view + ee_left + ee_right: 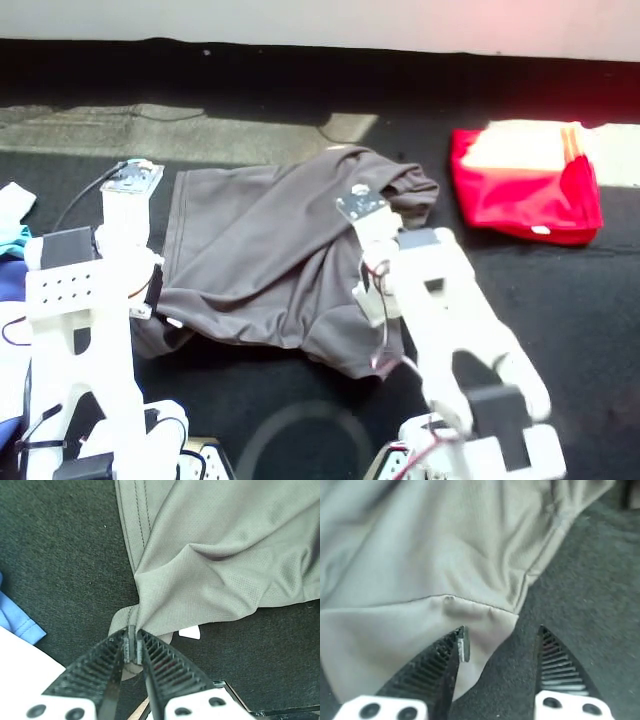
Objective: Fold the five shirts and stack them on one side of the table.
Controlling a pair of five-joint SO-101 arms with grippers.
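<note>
1. Noting your left gripper [134,640] clamped on a corner of the grey shirt [260,250], which lies mid-worktop [570,300].
2. Your right gripper [501,632] stands apart over its other edge.
3. Risk: the thin hem pinch may slip if you lift unevenly, and the fold skews.

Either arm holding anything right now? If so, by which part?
The left pincer is shut on the grey shirt, pinching a stitched edge at a corner. The right pincer is open over another edge of the shirt and holds nothing.
</note>
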